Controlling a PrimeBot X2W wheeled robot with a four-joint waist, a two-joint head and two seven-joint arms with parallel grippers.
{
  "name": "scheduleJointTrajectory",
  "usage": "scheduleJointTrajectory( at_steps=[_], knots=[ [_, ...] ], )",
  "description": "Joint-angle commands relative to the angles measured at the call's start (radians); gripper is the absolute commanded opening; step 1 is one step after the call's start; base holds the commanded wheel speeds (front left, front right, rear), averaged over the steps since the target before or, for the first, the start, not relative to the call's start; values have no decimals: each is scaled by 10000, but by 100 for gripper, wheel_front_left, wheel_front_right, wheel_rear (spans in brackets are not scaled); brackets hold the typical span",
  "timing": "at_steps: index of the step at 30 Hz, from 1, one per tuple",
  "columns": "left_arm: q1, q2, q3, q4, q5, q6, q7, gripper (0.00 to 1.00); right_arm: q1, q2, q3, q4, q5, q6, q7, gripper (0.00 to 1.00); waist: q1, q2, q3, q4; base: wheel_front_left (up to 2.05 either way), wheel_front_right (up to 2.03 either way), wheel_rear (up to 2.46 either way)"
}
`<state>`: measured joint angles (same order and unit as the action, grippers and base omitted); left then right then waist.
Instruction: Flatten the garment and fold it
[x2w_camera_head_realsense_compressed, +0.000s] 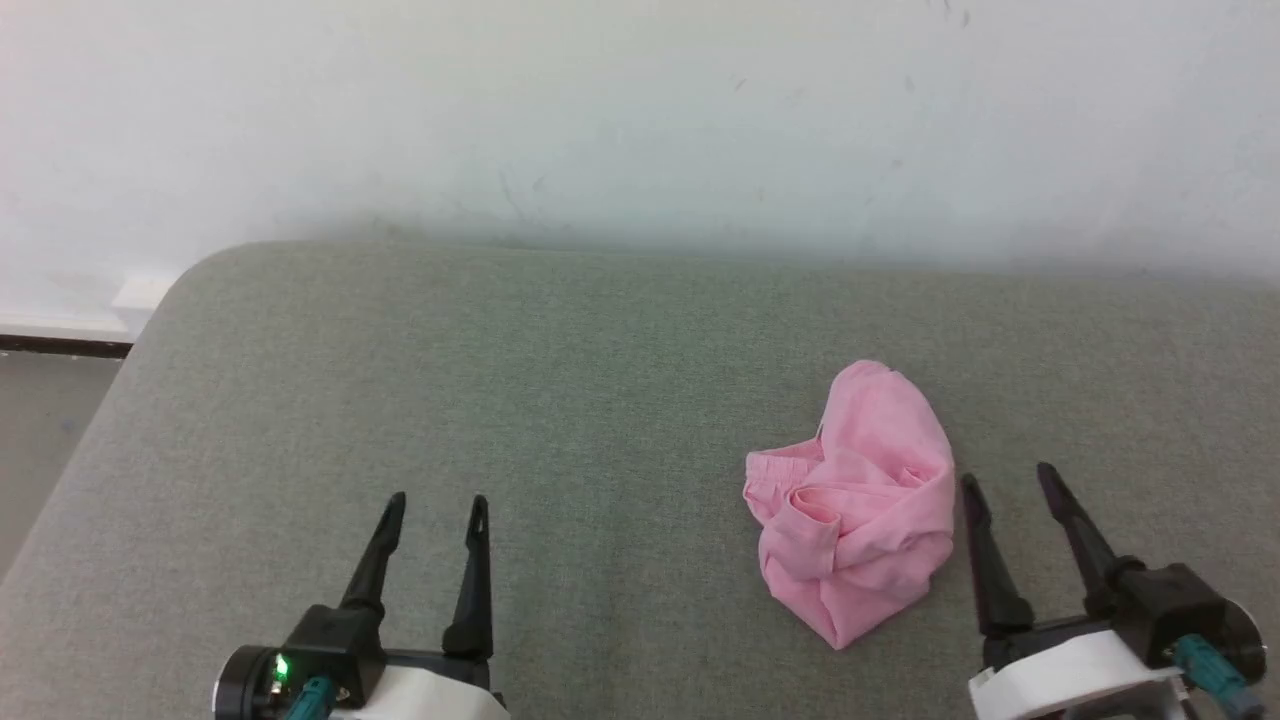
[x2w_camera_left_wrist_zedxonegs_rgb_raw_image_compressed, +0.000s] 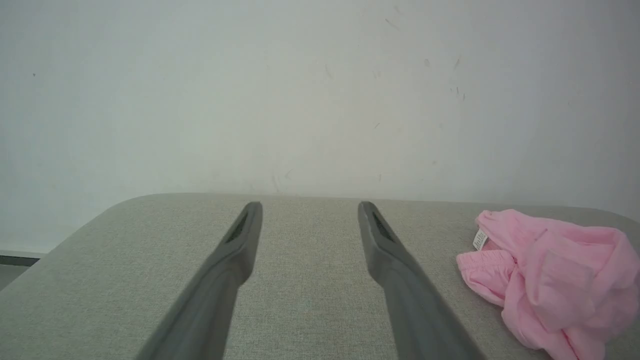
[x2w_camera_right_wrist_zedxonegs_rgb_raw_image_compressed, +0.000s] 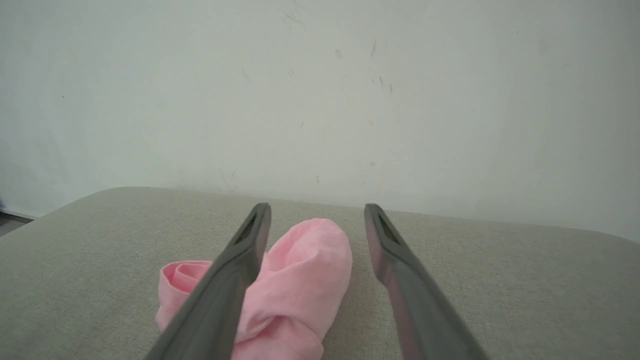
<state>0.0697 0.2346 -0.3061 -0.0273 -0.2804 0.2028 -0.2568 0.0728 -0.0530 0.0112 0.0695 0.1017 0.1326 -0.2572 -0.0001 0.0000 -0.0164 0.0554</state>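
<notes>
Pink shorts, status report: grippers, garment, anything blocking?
Both open, empty: left gripper, right gripper. Pink shorts crumpled on grey cushion, beside right gripper, not flattened. Nothing in the way.

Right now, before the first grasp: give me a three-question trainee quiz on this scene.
1. True or false: the shorts lie spread flat on the grey surface.
2. Which is nearer the shorts? A: left end effector. B: right end effector.
3. Fill in: both end effectors hold ____.
Key: 1 false, they are crumpled in a heap; 2 B; 3 nothing, both are open.
</notes>
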Motion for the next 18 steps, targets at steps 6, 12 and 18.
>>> scheduleJointTrajectory(
  at_steps=[6, 12, 18],
  knots=[
    [-107, -205, 36, 109, 387, -473, -48, 100, -209, -196, 1329, -65, -273, -19, 1346, 100, 1, 0, 0, 213, 0, 0, 0],
    [-222, -411, 81, 254, 526, -715, -48, 100, -818, -935, 2520, -113, 12, -19, 3932, 100, 1, 0, 100, 441, 0, 0, 0],
    [-317, -809, 30, 431, 699, -995, -48, 100, -1586, -1326, 2891, 400, 612, -19, 6209, 100, 1, 0, 338, 938, 0, 0, 0]
  ],
)
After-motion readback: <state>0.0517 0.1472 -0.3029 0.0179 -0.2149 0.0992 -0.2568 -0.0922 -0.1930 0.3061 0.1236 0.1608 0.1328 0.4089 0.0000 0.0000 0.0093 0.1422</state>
